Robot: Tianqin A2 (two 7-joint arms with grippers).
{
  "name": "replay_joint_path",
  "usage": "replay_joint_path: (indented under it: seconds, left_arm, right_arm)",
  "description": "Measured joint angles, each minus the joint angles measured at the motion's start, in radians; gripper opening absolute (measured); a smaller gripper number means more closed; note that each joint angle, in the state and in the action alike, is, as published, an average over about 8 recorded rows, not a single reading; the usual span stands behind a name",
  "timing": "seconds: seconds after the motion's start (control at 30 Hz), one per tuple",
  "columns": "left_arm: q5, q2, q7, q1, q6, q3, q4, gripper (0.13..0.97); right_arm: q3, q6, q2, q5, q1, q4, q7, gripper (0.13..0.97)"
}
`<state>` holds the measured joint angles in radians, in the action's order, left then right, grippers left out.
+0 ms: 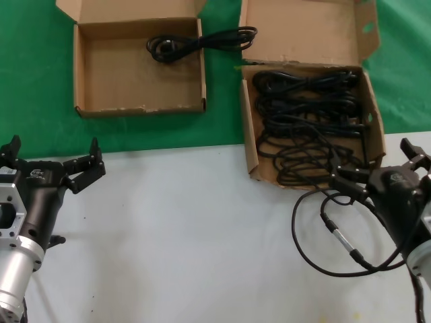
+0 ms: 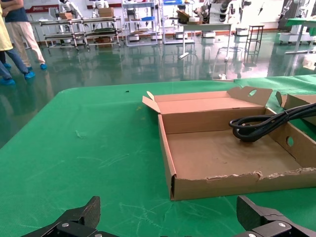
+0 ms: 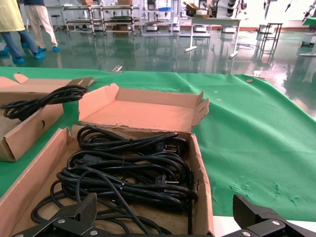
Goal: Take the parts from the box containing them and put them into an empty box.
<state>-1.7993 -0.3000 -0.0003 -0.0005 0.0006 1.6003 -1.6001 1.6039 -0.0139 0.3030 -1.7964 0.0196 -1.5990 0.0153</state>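
Power cords (image 1: 306, 128): a tangled pile of long black cords fills the larger cardboard box (image 1: 250, 145), overlapping in several loops; individual cords are hard to separate by eye.
Moved cord (image 1: 195, 44): one coiled black cord lies at the back of the smaller cardboard box (image 1: 84, 81), its tail draped over the right wall onto the green cloth (image 1: 40, 74).
Box positions: both boxes sit on the green cloth at the far side, well apart; the larger box's front corner overhangs onto the white table (image 1: 188, 229).
Right hand (image 1: 377, 176): at the front right corner of the larger box, just above its near edge; fingers spread wide, holding nothing.
Left hand (image 1: 57, 168): over the white table, in front of the smaller box and clear of it; fingers wide, holding nothing.
Thin cable (image 1: 337, 235): a black lead with a silver connector loops on the table beside the right hand; judged to belong to the rig, not the load.
Risk, tangle: a grasp into the pile may lift several interlocked cords, or drag the light box.
Risk, snag: the thin cable could catch on the right hand or on a cord.
Risk, spill: the draped tail may pull the moved cord out.
Hidden: plug ends and cord count cannot be made out.
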Motion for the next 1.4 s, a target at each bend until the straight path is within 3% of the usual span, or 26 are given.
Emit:
replay_joint_path:
  seconds: [1.4]
  left_arm:
    - [0.0,0.0,0.0,0.0,0.0,0.0,0.0,0.966]
  right_arm:
    - [0.0,0.0,0.0,0.0,0.0,0.0,0.0,0.966]
